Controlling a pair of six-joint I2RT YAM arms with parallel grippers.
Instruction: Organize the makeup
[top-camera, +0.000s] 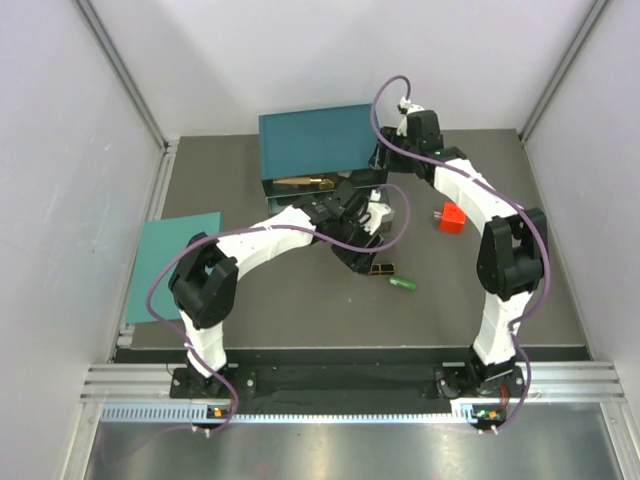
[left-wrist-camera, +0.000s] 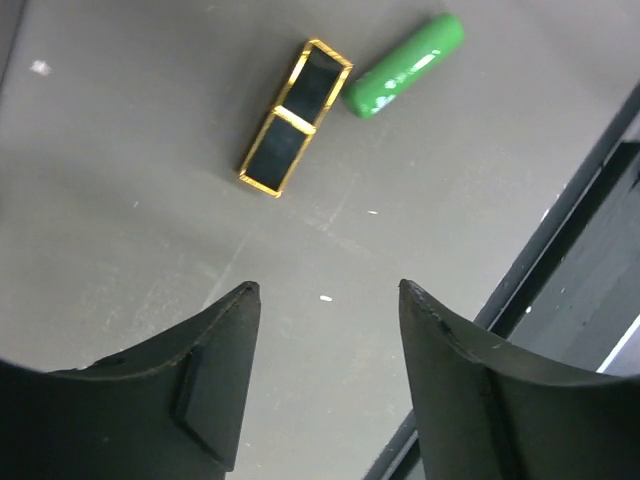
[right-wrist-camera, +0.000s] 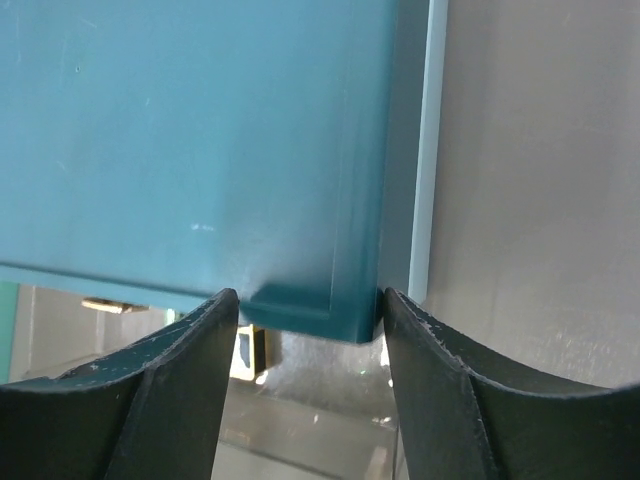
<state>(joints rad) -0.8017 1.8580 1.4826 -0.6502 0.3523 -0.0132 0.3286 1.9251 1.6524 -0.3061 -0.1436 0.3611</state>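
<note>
The left claw (left-wrist-camera: 325, 290) hangs open and empty near a black-and-gold case (left-wrist-camera: 295, 118) with a green stick (left-wrist-camera: 403, 66) just beside it. The right claw (right-wrist-camera: 308, 295) clamps the corner of a teal lid (right-wrist-camera: 200, 150).

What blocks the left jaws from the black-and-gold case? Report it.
Nothing visible does. In the left wrist view only bare mat lies between the open, empty left jaws and the black-and-gold case; the green stick lies beside its far end, off the path.

A black-and-gold flat case (left-wrist-camera: 295, 118) lies flat on the dark mat, right of centre. A glossy green stick (left-wrist-camera: 403, 66) lies on its side just beside it, right and nearer. A tan-gold piece (top-camera: 300, 181) lies inside the far teal box (top-camera: 315, 140).
</note>
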